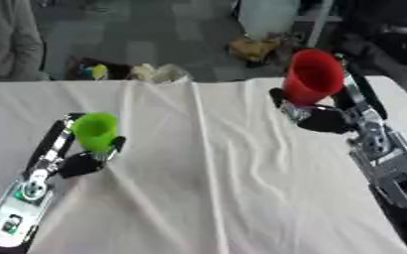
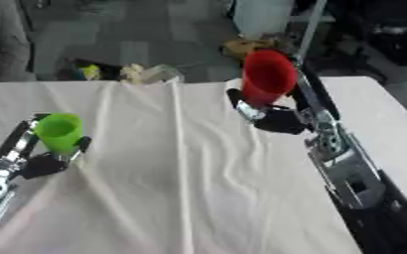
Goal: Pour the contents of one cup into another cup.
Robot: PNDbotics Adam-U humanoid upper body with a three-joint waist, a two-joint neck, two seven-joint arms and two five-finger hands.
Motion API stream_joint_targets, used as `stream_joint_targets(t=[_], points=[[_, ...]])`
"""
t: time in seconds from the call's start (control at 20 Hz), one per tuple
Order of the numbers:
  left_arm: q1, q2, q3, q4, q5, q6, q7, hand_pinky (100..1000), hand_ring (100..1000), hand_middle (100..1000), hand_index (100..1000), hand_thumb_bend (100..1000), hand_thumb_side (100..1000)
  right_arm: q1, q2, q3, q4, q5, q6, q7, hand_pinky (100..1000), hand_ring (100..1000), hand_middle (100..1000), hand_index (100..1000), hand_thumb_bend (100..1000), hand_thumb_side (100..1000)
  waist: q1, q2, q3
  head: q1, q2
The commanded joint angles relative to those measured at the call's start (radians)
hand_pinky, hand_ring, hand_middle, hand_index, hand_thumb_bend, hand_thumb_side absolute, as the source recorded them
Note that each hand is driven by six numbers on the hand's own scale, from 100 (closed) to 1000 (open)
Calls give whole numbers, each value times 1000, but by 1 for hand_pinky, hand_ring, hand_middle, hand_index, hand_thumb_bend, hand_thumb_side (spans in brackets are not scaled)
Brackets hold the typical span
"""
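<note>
With the red cup (image 1: 313,75) grasped in the right hand (image 1: 321,118) and the green cup (image 1: 95,130) in the left hand (image 1: 84,162), well apart, they must next be brought together for pouring.

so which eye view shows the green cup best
The left eye view: the green cup sits well inside the picture, with the left hand curled round it and more of the arm below visible. The right eye view shows the same cup close to the left edge, with part of that arm cut off.
</note>
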Motion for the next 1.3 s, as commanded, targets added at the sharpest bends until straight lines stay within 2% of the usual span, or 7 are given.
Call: stream_joint_targets(t=[0.05, 0.55, 0.9, 1.3], points=[[-9, 13, -26, -31, 4, -9, -31, 462, 344, 415, 540, 164, 389, -34, -41, 3, -26, -2, 0, 25, 885, 893, 239, 528, 100, 196, -2, -23, 7, -5, 7], [-10, -18, -103, -14, -19, -49, -110, 464, 343, 415, 539, 167, 392, -111, -55, 41, 35, 43, -32, 89, 886, 886, 220, 531, 100, 174, -25, -35, 56, -25, 3], [-32, -43, -147, -6, -34, -79, -147, 464, 343, 414, 539, 174, 395, -163, -26, 68, 89, 86, -64, 110, 886, 884, 212, 532, 100, 166, -37, -29, 75, -35, -7], [-62, -79, -199, -8, -30, -104, -197, 465, 343, 414, 539, 178, 398, -208, 18, 84, 190, 172, -107, 119, 885, 882, 199, 534, 100, 156, -42, -20, 120, -55, -21]])
